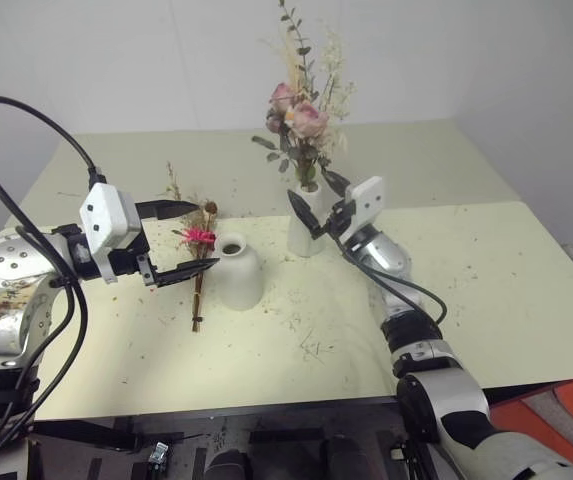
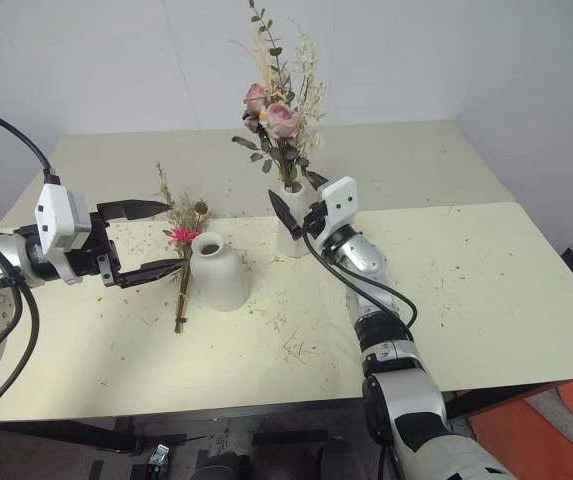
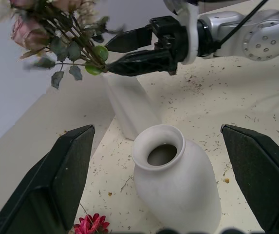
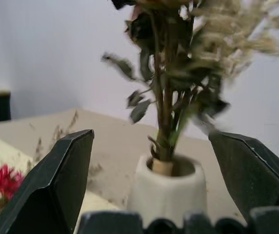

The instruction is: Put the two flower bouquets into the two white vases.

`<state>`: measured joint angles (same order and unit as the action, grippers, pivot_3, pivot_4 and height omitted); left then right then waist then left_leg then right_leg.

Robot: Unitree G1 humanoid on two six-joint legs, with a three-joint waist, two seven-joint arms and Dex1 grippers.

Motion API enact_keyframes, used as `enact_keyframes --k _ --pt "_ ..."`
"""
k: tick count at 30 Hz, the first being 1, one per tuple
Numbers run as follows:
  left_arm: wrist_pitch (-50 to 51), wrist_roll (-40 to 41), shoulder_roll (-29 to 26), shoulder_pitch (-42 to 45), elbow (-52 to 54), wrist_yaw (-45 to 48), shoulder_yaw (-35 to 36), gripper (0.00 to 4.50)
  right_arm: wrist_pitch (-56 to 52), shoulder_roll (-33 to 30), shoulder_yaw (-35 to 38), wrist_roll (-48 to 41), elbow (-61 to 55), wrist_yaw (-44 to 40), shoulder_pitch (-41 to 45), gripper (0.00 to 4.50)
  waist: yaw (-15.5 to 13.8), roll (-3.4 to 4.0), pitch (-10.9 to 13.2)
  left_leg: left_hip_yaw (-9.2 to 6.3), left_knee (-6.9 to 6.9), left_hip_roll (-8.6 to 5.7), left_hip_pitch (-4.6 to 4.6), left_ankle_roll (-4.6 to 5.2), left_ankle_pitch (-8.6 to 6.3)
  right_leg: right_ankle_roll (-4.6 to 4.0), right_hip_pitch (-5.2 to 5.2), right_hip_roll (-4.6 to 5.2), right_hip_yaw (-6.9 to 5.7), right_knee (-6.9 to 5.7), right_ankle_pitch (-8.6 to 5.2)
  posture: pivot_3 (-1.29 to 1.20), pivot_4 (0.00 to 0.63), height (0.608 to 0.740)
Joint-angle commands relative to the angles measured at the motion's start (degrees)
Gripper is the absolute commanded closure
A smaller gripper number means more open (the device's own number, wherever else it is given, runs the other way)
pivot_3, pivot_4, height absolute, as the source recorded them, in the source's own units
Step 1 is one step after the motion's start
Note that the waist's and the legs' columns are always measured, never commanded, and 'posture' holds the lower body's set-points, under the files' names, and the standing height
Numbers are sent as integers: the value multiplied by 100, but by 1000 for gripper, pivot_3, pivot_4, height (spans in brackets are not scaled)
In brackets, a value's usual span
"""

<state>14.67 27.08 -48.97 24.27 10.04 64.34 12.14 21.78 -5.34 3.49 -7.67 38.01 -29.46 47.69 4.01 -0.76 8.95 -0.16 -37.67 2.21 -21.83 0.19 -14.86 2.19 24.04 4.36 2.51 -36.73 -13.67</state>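
Observation:
The pale pink rose bouquet (image 1: pixel 301 120) stands upright in the tall slim white vase (image 1: pixel 304 228) at the middle of the table. My right gripper (image 1: pixel 318 198) is open just in front of that vase's neck, a finger on either side of the stems (image 4: pixel 166 107), gripping nothing. The short squat white vase (image 1: pixel 238 270) stands to the left with its mouth empty. The dried bouquet (image 1: pixel 198 262), with its magenta flower (image 3: pixel 90 225), lies flat on the table beside the short vase. My left gripper (image 1: pixel 188 240) hovers open above the dried bouquet, pointing at the short vase (image 3: pixel 173 180).
The cream table (image 1: pixel 486 290) is strewn with small dried plant bits, thickest around the vases. Its front edge lies close to me. An orange object (image 1: pixel 566 405) sits on the floor at the lower right. A white wall closes off the far side.

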Motion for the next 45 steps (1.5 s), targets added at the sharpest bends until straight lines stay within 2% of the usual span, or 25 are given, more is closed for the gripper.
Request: enact_keyframes --k 1,5,8,10,14,18,21,23,27,30,35,40,45 --pt "-135 14 -77 92 19 -79 173 0 -234 -222 19 37 -849 178 -258 47 -4 0 0 0 0 0 0 0 0 0 0 0 0 0 0 0 150 740" --pt "-103 -202 -79 -134 173 -596 429 0 -1390 -683 40 -156 -2269 194 -1089 47 -33 0 0 -2 0 0 -2 1 0 0 -1 1 0 1 0 0 150 740" --pt "-9 -873 -53 -324 396 -1518 519 0 -2837 -1227 -4 -307 -3583 71 -1732 47 -83 0 -1 -3 0 -3 -6 2 -2 0 1 3 0 2 0 0 150 740" --pt "461 -1092 19 -249 564 -2219 637 0 -3543 -1535 49 -524 -4374 12 -2061 47 -123 0 -1 -3 -1 -2 -7 2 -2 0 0 2 0 4 0 0 150 740" --pt "1889 -1096 -30 303 675 -3176 774 0 -4933 -2113 295 -1088 -5669 -23 -2233 47 -153 -3 0 -9 -3 -1 -3 3 -2 -1 0 -4 -1 0 0 0 150 740" --pt "3883 -969 -611 1066 391 -3019 13 0 -5830 -2774 491 -1753 -6391 -402 -1999 47 -160 -8 3 -15 -3 -5 27 3 -2 1 -29 -6 -3 6 -1 0 150 740" --pt "5370 -1048 -381 2115 -382 -3412 -536 0 -5802 -3195 463 -1868 -6532 -743 -1828 47 -192 -10 5 -21 -2 -9 65 4 -3 5 -76 -5 -11 38 -5 0 150 740" --pt "5818 -1138 -123 2626 -916 -3634 -694 0 -5835 -3236 433 -1877 -6483 -710 -1718 47 -195 -13 3 -31 -1 -8 73 4 -3 6 -94 -8 -19 55 -5 0 150 740" --pt "5844 -1111 214 3130 -1950 -3388 -1153 0 -5957 -3255 217 -1710 -6453 -528 -1484 47 -152 -15 4 -33 1 -10 58 6 -3 2 -83 -8 -14 52 -3 0 150 740" --pt "5640 -1221 504 3462 -2887 -3255 -1465 0 -6225 -3269 174 -1934 -6742 -504 -1136 47 -177 -15 5 -34 2 -14 48 7 -4 1 -79 -5 -15 51 -2 0 150 740" --pt "5494 -1257 766 3777 -3769 -2922 -1773 0 -6740 -3456 290 -2490 -7117 -664 -776 47 -193 -16 5 -41 1 -16 33 10 -6 2 -75 -3 -21 60 -2 0 150 740" --pt "5165 -1437 984 3929 -4492 -2474 -2225 0 -6823 -3477 313 -2521 -7202 -463 -879 47 -243 -16 5 -43 -4 -18 32 10 -6 2 -78 0 -23 58 -2 0 150 740" --pt "4892 -1526 1210 3987 -5018 -2055 -2375 0 -6840 -3381 281 -2446 -7241 -148 -1032 47 -267 -16 5 -43 -5 -18 29 11 -6 2 -76 -1 -23 58 -3 0 150 740"
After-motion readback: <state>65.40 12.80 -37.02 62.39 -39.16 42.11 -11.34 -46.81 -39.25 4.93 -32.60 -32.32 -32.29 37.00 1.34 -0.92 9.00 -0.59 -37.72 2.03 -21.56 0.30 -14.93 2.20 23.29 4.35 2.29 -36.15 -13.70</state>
